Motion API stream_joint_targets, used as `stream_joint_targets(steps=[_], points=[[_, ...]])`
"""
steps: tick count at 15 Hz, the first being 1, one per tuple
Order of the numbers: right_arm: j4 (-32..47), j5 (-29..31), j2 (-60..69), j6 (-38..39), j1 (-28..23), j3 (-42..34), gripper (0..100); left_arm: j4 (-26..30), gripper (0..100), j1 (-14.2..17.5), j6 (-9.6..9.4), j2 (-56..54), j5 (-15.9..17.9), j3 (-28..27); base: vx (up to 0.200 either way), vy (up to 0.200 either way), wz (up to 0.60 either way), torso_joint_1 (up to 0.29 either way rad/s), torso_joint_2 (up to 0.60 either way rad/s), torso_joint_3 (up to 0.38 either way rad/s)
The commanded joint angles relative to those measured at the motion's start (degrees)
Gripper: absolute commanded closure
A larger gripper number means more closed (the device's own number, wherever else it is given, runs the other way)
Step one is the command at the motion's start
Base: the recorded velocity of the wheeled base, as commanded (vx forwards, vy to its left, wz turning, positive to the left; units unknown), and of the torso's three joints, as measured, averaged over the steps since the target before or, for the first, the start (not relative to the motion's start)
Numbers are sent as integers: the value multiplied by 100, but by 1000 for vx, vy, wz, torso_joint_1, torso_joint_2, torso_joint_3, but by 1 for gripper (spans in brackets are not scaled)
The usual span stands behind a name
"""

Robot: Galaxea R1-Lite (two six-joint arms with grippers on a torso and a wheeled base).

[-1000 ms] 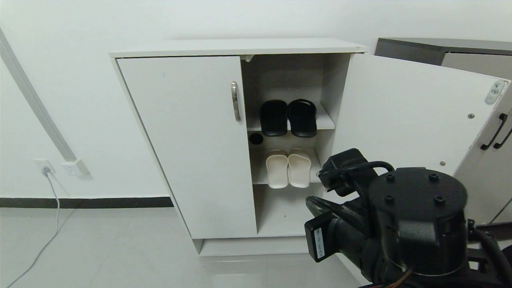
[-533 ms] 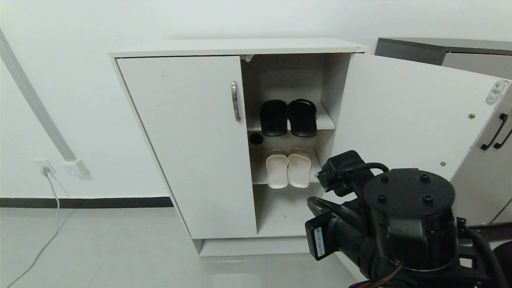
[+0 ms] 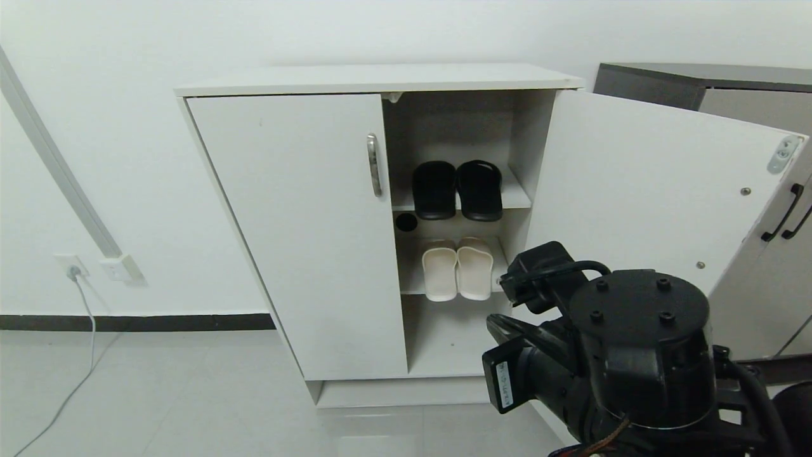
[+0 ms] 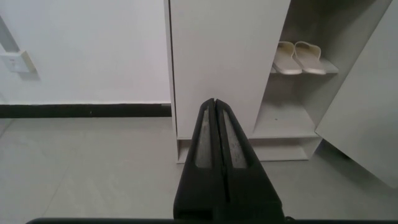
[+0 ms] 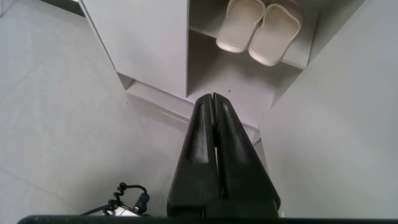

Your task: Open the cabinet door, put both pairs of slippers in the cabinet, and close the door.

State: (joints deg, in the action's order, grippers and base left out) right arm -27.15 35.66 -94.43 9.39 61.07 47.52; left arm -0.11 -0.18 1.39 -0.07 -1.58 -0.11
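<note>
The white cabinet [image 3: 285, 222] stands against the wall, its left door shut and its right door [image 3: 641, 184] swung wide open. Black slippers [image 3: 457, 188] lie side by side on the upper shelf. White slippers [image 3: 457, 268] sit on the shelf below, also seen as white slippers [image 4: 305, 57] and white slippers [image 5: 261, 28]. My right arm [image 3: 609, 355] hangs low in front of the open door. The right gripper [image 5: 212, 96] is shut and empty, over the floor before the cabinet's base. My left gripper [image 4: 214, 102] is shut and empty, farther back, facing the shut door.
A grey cabinet [image 3: 748, 82] with black handles [image 3: 783, 212] stands to the right, behind the open door. A wall outlet [image 3: 70, 263] with a cable is at the left. Pale floor tiles [image 3: 158, 393] stretch in front.
The head view has shifted slightly, so the cabinet sits a bit lower. My right arm has drifted a little to the left. The slippers and doors have not moved.
</note>
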Motion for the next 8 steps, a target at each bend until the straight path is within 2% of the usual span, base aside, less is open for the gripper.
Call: stream_joint_targets(steps=[1, 3, 8], points=[[-1, 3, -23, 2, 1, 3, 100, 2, 100, 1, 2, 7, 0, 2, 0, 0, 0, 2, -178, -315], [8, 3, -32, 2, 1, 3, 100, 2, 100, 1, 2, 7, 0, 2, 0, 0, 0, 34, -234, -368], [8, 3, -23, 2, 1, 3, 100, 2, 100, 1, 2, 7, 0, 2, 0, 0, 0, 68, -518, -358]])
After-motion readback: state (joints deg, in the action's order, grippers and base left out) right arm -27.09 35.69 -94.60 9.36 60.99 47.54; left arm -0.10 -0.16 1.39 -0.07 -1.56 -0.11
